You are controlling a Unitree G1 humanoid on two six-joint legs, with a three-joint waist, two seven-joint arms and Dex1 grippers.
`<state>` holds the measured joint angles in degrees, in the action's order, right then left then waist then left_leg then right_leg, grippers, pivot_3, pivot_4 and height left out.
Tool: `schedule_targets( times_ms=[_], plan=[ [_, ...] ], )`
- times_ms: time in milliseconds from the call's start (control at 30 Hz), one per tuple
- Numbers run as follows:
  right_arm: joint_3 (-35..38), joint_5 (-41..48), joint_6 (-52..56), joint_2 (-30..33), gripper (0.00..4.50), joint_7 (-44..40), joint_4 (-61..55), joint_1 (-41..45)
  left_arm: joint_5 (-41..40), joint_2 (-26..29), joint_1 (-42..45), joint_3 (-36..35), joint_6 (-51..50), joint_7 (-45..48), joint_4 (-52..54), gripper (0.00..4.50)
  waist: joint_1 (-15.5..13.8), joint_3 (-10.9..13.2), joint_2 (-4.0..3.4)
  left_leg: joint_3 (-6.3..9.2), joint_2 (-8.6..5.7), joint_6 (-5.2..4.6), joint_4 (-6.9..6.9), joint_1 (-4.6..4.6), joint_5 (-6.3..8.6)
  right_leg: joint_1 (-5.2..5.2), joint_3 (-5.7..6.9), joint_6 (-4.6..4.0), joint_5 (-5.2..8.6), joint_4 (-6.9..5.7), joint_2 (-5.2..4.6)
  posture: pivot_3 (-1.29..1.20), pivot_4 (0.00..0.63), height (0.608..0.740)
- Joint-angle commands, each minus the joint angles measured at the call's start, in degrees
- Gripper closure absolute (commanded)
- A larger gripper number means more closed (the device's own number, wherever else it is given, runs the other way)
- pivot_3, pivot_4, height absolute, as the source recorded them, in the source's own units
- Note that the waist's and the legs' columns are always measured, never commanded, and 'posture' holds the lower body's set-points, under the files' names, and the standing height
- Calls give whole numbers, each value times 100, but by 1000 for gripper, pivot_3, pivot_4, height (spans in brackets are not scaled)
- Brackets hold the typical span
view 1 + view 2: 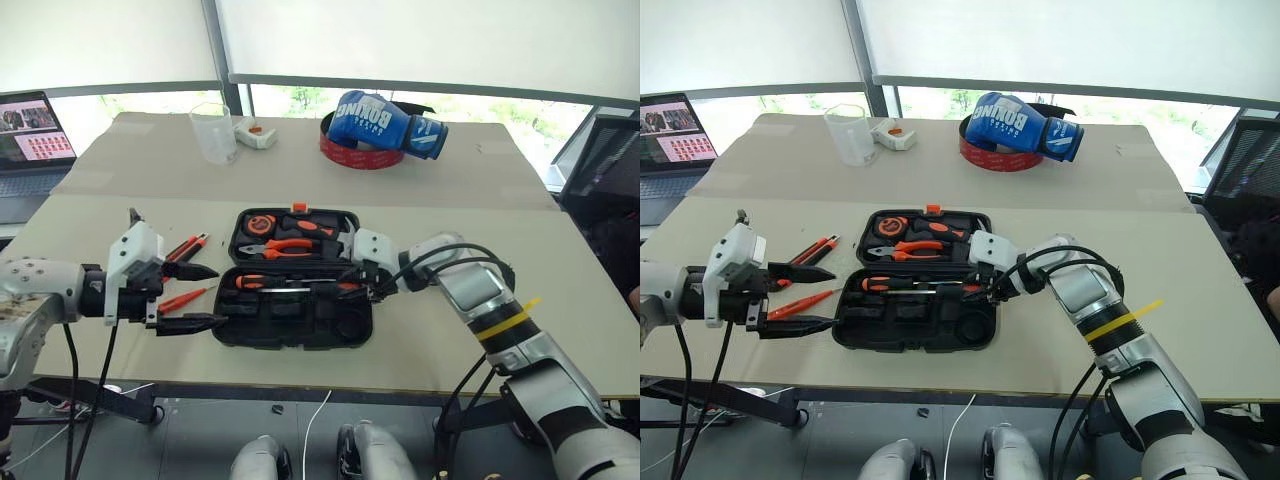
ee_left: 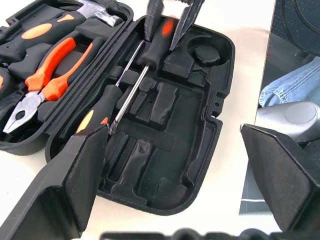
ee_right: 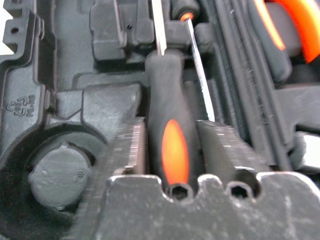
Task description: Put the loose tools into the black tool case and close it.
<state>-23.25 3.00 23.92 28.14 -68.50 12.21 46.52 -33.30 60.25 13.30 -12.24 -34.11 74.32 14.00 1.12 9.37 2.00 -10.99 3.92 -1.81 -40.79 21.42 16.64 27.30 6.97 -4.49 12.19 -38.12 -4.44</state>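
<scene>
The black tool case [image 1: 290,336] lies open mid-table. Its near half holds two black-and-orange screwdrivers, one [image 1: 252,282] with its handle to the left and the other [image 3: 172,145] with its handle to the right. My right gripper [image 1: 358,286] reaches into the case's right end. It stands open, its fingers [image 3: 125,150] close on either side of that right handle, which rests in its slot. Left of the case on the table lie the utility knife [image 1: 187,246] and the slim orange tester screwdriver [image 1: 185,298]. My left gripper [image 1: 212,296] hovers wide open over the tester.
The case's far half carries pliers [image 1: 285,247], a tape measure [image 1: 262,223] and a hammer [image 1: 320,226]. At the back stand a clear beaker [image 1: 213,132] and a blue boxing glove on a red ring [image 1: 385,122]. A laptop [image 1: 30,130] sits far left.
</scene>
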Motion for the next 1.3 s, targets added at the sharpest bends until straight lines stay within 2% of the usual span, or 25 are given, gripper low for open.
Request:
schedule_targets(
  times_ms=[33,167,333,533,567,733,867,1133,1300],
  plan=[
    [350,312,346,-65,811,62,-489,31,14,-8,141,15,176,9,-27,0,1,0,0,0,0,0,0,0,0,0,-1,0,0,0,0,0,150,714],
    [428,409,581,-120,811,142,-652,48,68,-24,257,136,282,47,-172,0,-16,0,0,0,-2,0,0,0,0,0,0,-1,0,0,-1,0,150,714],
    [377,365,542,-325,2229,324,-557,42,99,-54,400,258,329,83,-266,0,-3,0,0,0,-2,0,1,1,0,1,0,0,0,1,0,0,150,714],
    [243,204,301,-502,4320,442,-247,65,150,-62,378,257,392,118,-296,0,-10,0,0,-1,-3,0,1,1,0,1,1,0,0,0,0,0,150,714],
    [176,146,234,-494,4461,423,-201,56,146,-55,364,247,394,121,-291,0,-12,0,0,-1,-3,0,1,1,0,1,1,-1,0,0,0,0,150,714],
    [-288,-253,-173,-384,4461,208,59,13,172,-62,357,256,414,106,-295,0,-7,0,0,-1,-3,0,1,1,0,1,1,0,0,1,0,0,150,714],
    [-551,-721,-455,-504,4461,451,662,164,152,-88,341,244,397,65,-247,0,29,-1,0,-4,-1,1,1,-9,-1,-3,-3,1,1,-4,0,0,150,714],
    [-392,-515,-289,-601,4461,316,339,105,192,-173,247,282,470,9,-272,0,43,-4,-3,-3,2,5,4,-28,0,-19,-5,1,1,-8,0,0,150,714],
    [321,90,-103,-762,4461,429,-121,148,179,-216,115,223,448,-71,-232,0,82,-3,-3,-2,5,8,6,-24,0,-15,-4,0,1,-8,2,0,150,714]
  ],
)
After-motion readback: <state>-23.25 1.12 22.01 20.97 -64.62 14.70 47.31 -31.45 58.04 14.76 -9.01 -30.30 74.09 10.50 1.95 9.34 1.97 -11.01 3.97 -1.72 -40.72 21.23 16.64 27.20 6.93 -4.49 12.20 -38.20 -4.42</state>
